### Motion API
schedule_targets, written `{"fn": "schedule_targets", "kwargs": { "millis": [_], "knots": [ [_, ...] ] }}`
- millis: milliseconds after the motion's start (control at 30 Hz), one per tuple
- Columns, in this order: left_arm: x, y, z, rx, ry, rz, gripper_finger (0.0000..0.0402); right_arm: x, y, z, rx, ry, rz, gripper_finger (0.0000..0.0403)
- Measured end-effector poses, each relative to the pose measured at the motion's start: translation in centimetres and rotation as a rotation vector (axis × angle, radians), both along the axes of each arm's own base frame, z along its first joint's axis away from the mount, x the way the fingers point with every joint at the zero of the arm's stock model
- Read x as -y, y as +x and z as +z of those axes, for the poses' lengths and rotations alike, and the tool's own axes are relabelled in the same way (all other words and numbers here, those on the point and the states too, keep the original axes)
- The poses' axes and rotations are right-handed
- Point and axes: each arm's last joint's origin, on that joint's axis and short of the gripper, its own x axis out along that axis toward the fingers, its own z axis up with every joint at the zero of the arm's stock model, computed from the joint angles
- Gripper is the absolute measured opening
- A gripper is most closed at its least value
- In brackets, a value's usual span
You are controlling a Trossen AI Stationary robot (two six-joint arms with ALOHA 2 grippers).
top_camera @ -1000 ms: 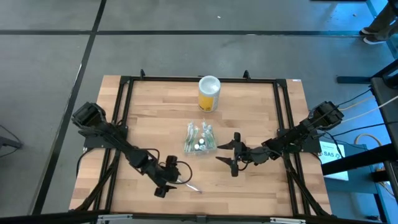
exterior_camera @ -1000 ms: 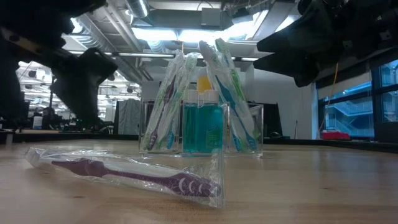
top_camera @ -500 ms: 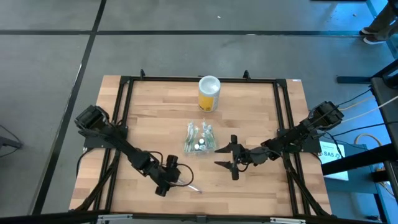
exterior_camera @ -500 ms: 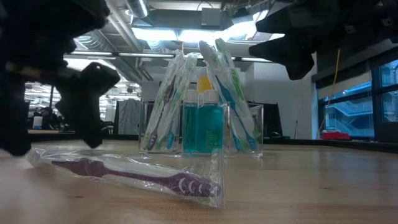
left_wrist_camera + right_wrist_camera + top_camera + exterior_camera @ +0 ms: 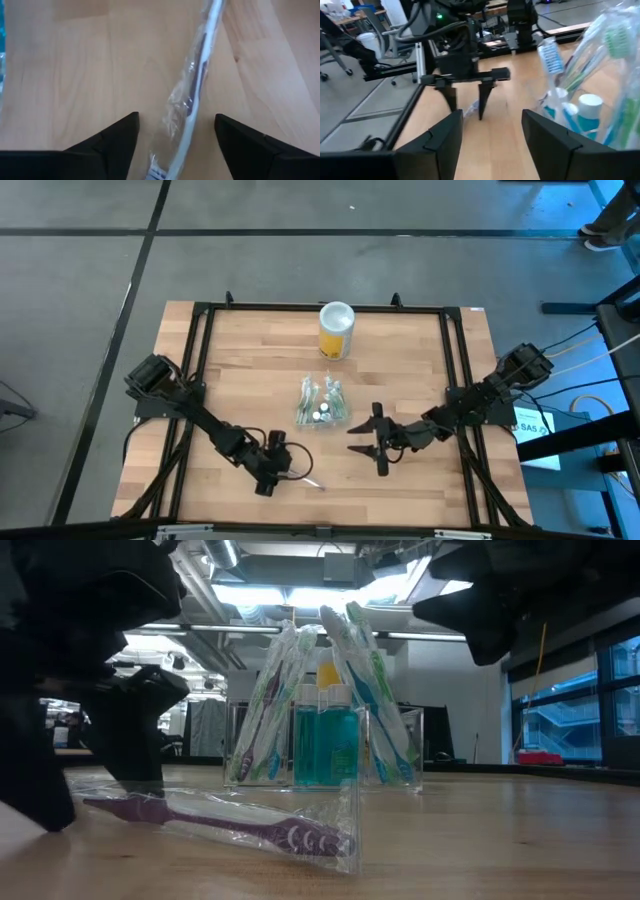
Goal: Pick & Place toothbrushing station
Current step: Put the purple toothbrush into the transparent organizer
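Note:
The toothbrushing station (image 5: pixel 322 404) is a clear container standing mid-table. It holds wrapped toothbrushes and teal bottles, as the low view (image 5: pixel 412 745) and right wrist view (image 5: pixel 590 95) show. A purple toothbrush in a clear wrapper (image 5: pixel 308 479) lies flat near the front edge (image 5: pixel 220 825). My left gripper (image 5: pixel 268 472) is open and low over the table. Its fingers stand on either side of the wrapped toothbrush (image 5: pixel 195 100) without visibly touching it. My right gripper (image 5: pixel 365 442) is open and empty, raised to the right of the station (image 5: pixel 480 610).
A yellow canister with a white lid (image 5: pixel 337 330) stands behind the station near the far edge. A black frame (image 5: pixel 200 360) runs around the table. Bare wood lies between the two grippers and to the station's left and right.
My left gripper has gone down toward the table and a little toward the near edge, and its open fingers now stand on either side of the wrapped toothbrush's head end. My right gripper has shifted slightly toward the near edge. The toothbrush and the station have stayed put.

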Motion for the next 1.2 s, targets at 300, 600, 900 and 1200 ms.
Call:
{"fn": "schedule_targets", "kwargs": {
  "millis": [300, 600, 900, 1200],
  "knots": [
    [-0.2, -0.3, -0.2, -0.043, -0.029, 0.086, 0.0099, -1.0, -0.3, 0.3, 0.0, 0.085, 0.173, 0.0192],
    [0.1, -0.1, 0.2, -0.077, -0.021, 0.046, 0.0012, -1.0, -0.3, 0.4, 0.013, 0.095, 0.188, 0.0174],
    [2.6, 0.5, 4.9, -0.321, 0.095, -0.057, 0.0012, -1.4, -0.4, 0.4, -0.001, 0.138, 0.281, 0.0159],
    [4.5, 1.5, 12.1, -0.239, 0.286, -0.139, 0.0012, -2.1, 0.4, 1.9, 0.023, 0.219, 0.359, 0.0185]
  ]
}}
